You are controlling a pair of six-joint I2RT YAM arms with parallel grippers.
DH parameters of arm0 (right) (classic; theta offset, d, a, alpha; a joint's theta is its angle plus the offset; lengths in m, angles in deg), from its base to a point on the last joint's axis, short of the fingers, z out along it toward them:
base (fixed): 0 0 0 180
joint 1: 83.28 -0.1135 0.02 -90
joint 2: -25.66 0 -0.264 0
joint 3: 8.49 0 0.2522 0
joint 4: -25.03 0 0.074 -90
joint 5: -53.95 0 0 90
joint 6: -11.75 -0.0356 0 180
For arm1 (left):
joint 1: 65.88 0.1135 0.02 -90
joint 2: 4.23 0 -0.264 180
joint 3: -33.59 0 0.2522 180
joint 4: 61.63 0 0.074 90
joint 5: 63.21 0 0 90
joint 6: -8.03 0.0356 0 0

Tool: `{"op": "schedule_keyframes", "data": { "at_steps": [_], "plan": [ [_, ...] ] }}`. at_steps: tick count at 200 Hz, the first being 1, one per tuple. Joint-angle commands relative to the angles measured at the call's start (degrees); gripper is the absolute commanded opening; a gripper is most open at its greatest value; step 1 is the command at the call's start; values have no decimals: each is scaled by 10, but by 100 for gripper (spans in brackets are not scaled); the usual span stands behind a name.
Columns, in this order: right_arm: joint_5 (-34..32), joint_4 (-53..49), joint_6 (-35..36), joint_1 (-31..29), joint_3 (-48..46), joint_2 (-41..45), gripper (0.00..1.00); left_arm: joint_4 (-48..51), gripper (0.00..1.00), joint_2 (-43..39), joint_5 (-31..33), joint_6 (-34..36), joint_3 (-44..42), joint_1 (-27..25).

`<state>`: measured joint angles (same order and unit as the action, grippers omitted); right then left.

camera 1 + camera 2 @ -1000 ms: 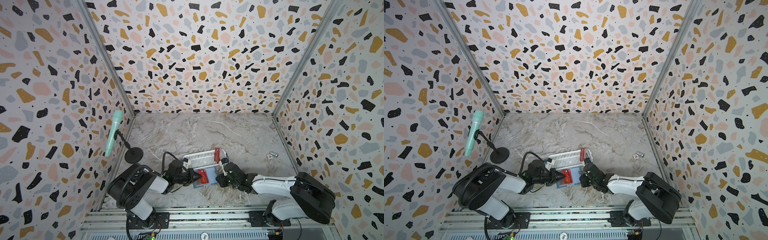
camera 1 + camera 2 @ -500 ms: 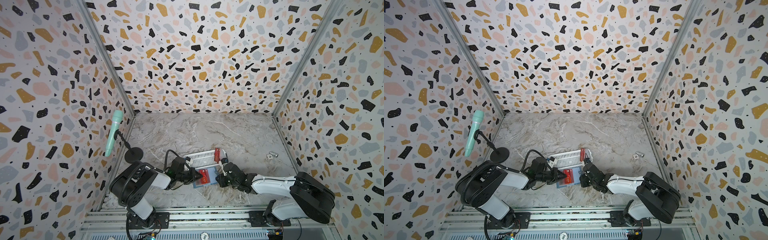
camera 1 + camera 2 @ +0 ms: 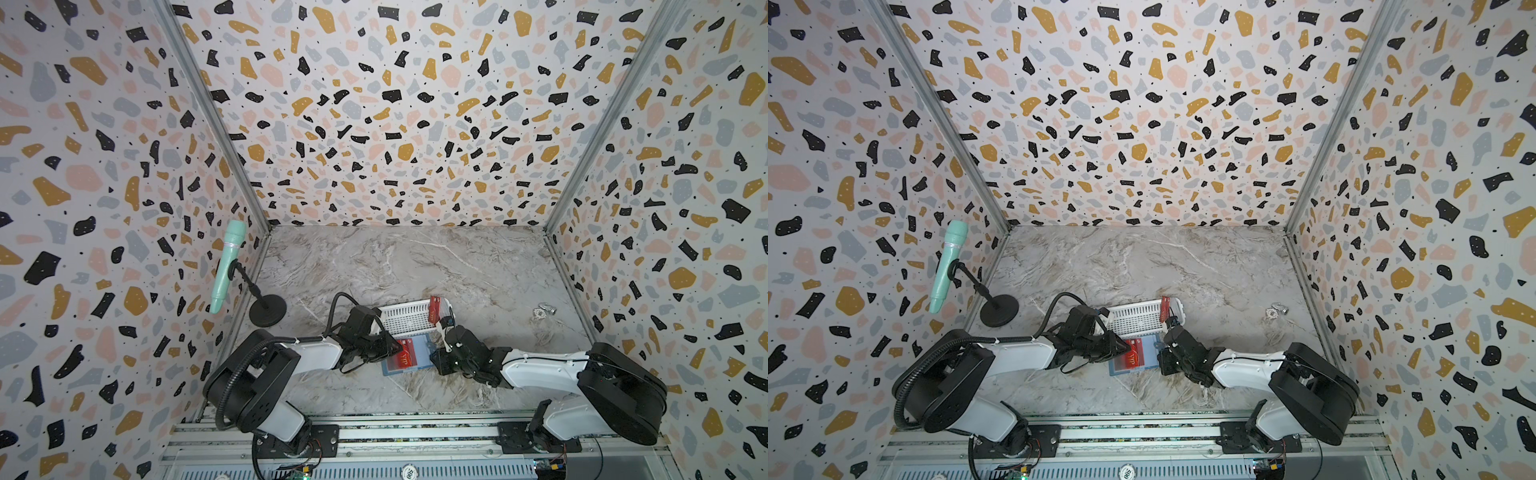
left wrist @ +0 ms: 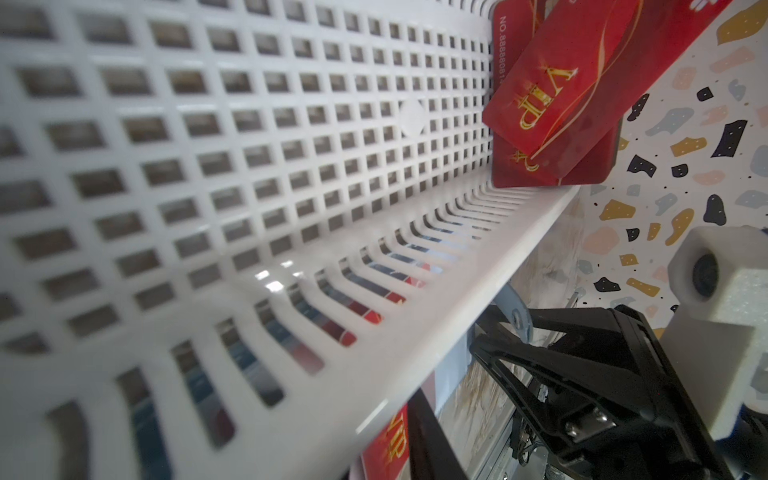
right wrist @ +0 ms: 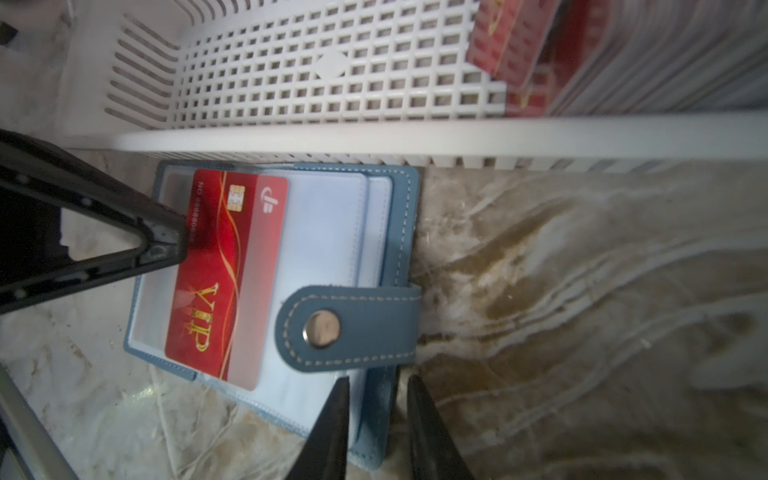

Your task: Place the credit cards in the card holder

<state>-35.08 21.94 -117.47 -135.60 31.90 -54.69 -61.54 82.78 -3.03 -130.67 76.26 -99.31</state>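
The blue-grey card holder [image 5: 395, 232] lies open on the marble floor against the white basket [image 5: 291, 141]; it shows in both top views [image 3: 419, 353] [image 3: 1148, 353]. One red VIP credit card [image 5: 220, 274] lies partly inside a clear sleeve. My left gripper [image 3: 392, 347] has its tip at that card's outer end, and its jaws are seen only side-on. My right gripper [image 5: 378, 380] is partly open around the card holder's cover edge, below the snap tab [image 5: 345, 328]. More red credit cards [image 4: 552, 104] stand at one end of the basket.
A mint-green microphone [image 3: 226, 266] on a black stand [image 3: 268, 309] is at the left wall. A small metal object [image 3: 544, 311] lies at the right. The basket [image 3: 405, 318] sits just behind the card holder. Terrazzo-patterned walls enclose three sides.
My left arm has shifted slightly beside the card. The card, the card holder and my right arm look unchanged.
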Motion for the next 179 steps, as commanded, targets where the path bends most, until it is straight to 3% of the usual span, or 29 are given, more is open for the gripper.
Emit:
{"op": "schedule_keyframes", "data": {
  "at_steps": [1,179],
  "plan": [
    [-3,-43,-3,-7,5,-16,26,54,27,8,15,15,1,1],
    [9,-24,-7,-16,0,-2,21,31,25,55,11,-13,68,-62]
  ]
}}
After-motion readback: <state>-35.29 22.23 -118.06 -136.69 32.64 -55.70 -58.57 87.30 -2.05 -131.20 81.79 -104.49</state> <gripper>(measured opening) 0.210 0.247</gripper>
